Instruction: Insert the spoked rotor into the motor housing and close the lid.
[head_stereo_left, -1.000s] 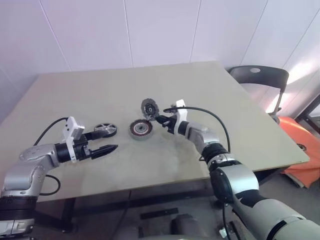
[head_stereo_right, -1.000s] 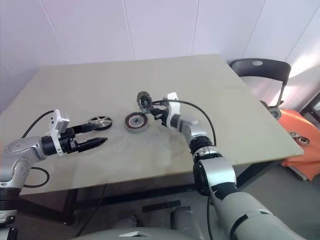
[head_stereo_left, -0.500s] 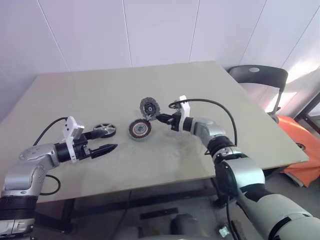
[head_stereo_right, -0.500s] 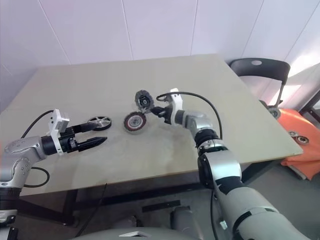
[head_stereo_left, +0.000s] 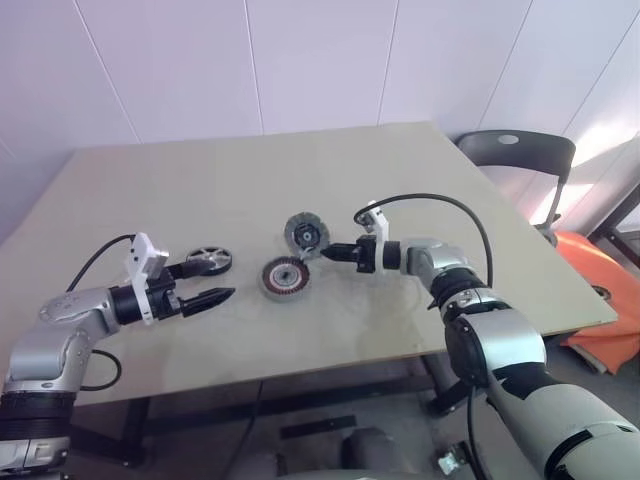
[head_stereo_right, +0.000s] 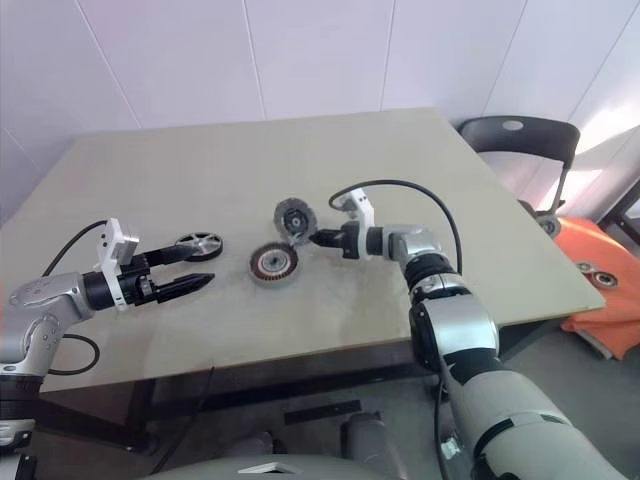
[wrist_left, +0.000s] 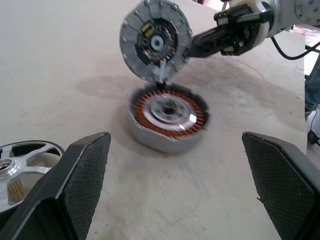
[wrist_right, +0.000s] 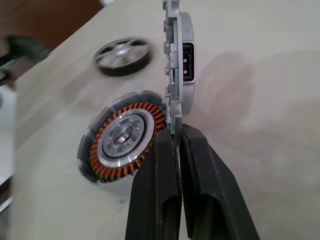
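The lid (head_stereo_left: 305, 235), a ribbed grey disc with a dark hub, stands on edge above the far rim of the motor housing (head_stereo_left: 284, 277). My right gripper (head_stereo_left: 326, 252) is shut on the lid's rim from the right. The housing lies flat on the table with its copper windings (wrist_left: 169, 117) facing up. I cannot tell whether lid and housing touch. The spoked rotor (head_stereo_left: 210, 259) lies flat to the left of the housing, beside the far finger of my left gripper (head_stereo_left: 213, 281). That gripper is open with nothing between its fingers (wrist_left: 80, 185).
The tan table (head_stereo_left: 200, 180) runs well past my grippers. A dark chair (head_stereo_left: 520, 155) stands past its right corner, with an orange object (head_stereo_left: 605, 300) on the floor beyond. Black cables loop off both wrists.
My right wrist has swung round and drawn back to the right, bringing the lid nearer. The housing has slid a little towards me. The left arm and rotor have not moved.
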